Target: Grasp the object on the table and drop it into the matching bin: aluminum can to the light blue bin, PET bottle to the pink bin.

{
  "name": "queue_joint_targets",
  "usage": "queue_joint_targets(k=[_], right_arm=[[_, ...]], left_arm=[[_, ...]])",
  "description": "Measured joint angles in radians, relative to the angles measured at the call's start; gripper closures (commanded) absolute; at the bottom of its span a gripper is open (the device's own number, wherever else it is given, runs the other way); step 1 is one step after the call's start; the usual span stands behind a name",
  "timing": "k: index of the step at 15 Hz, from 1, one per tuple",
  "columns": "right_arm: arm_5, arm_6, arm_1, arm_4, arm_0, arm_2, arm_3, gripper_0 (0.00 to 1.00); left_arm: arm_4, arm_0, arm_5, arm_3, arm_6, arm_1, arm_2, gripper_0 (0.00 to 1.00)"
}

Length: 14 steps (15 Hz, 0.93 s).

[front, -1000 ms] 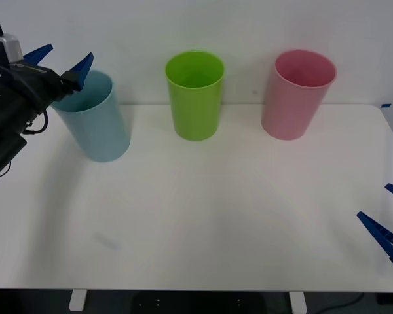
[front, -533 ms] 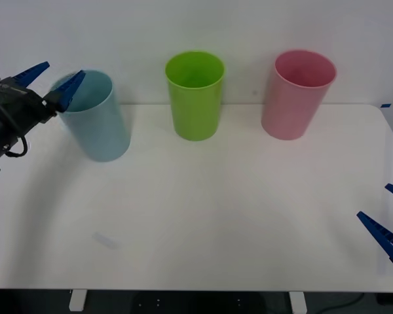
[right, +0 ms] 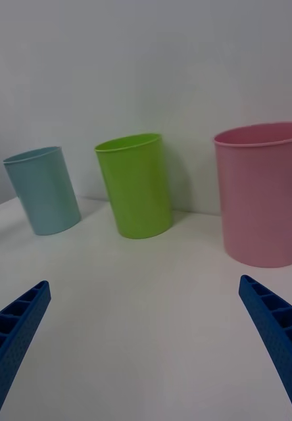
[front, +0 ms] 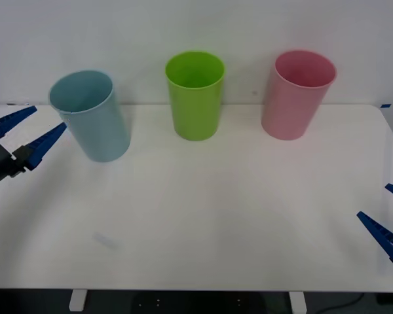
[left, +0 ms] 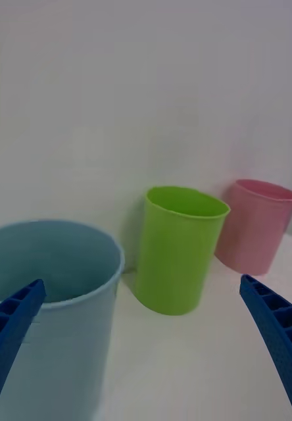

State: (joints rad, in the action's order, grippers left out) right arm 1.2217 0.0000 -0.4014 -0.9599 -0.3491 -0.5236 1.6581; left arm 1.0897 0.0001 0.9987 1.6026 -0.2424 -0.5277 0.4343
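The light blue bin stands at the back left of the white table, and the pink bin at the back right. My left gripper is open and empty, just left of the light blue bin. In the left wrist view its gripper faces the light blue bin close up. My right gripper is open and empty at the table's right front edge. The can and the PET bottle are out of view.
A lime green bin stands between the two others, also seen from the right wrist beside the pink bin and light blue bin. A faint smudge marks the tabletop at the front left.
My left gripper has drawn back from above the light blue bin's rim, moving down and to the left, still open. The right arm has stayed where it was.
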Motion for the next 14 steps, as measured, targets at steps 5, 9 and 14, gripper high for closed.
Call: queue_joint_targets(k=[5,9,14], right_arm=[[0.0,0.0,0.0,0.0,0.0,0.0,0.0,0.0],[0.0,0.0,0.0,0.0,0.0,0.0,0.0,0.0],[0.0,0.0,0.0,0.0,0.0,0.0,0.0,0.0]], left_arm=[[-0.039,0.143,0.125,0.014,0.124,-0.001,0.087,0.0],[-0.08,0.239,0.15,0.036,0.147,-0.006,0.122,0.0],[-0.097,0.302,0.167,0.036,0.179,-0.006,0.134,0.0]])
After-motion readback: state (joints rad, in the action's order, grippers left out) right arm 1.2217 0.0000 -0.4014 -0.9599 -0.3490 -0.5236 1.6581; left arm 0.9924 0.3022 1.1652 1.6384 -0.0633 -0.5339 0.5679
